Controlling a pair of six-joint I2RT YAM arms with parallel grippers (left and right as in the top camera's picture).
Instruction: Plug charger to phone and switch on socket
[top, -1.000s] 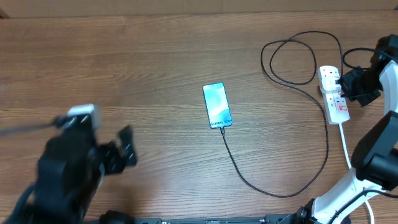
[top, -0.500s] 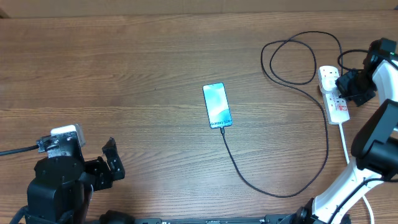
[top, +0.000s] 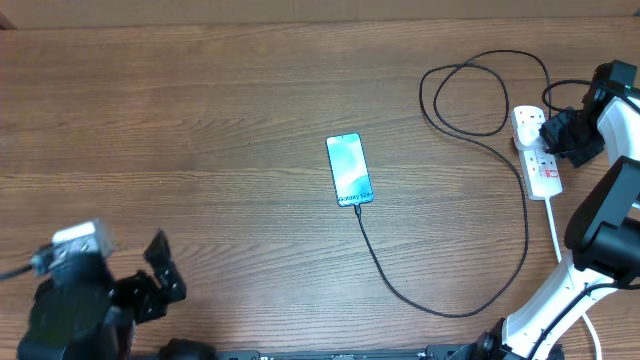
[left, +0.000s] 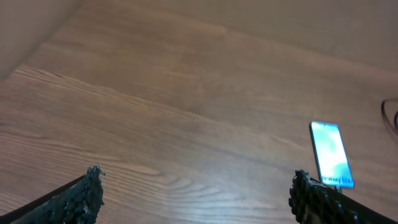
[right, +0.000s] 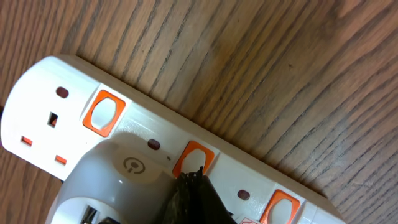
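One fingertip (right: 193, 190) of the right gripper (top: 563, 134) sits at a socket (right: 146, 124) switch (right: 193, 149), its jaws fully shut; left gripper (left: 196, 180) gapes wide.

On my feed, the wood-grain worktop (top: 200, 120) carries the phone (top: 349, 169) lying flat near the middle with its lit screen facing up. The charger (top: 372, 250), a thin black cable, meets the phone's near end. It sweeps right in a wide curve and loops at the far right. Just beside that loop I see the white socket (top: 545, 178), with its thick white cord (top: 556, 235) trailing toward the near edge.
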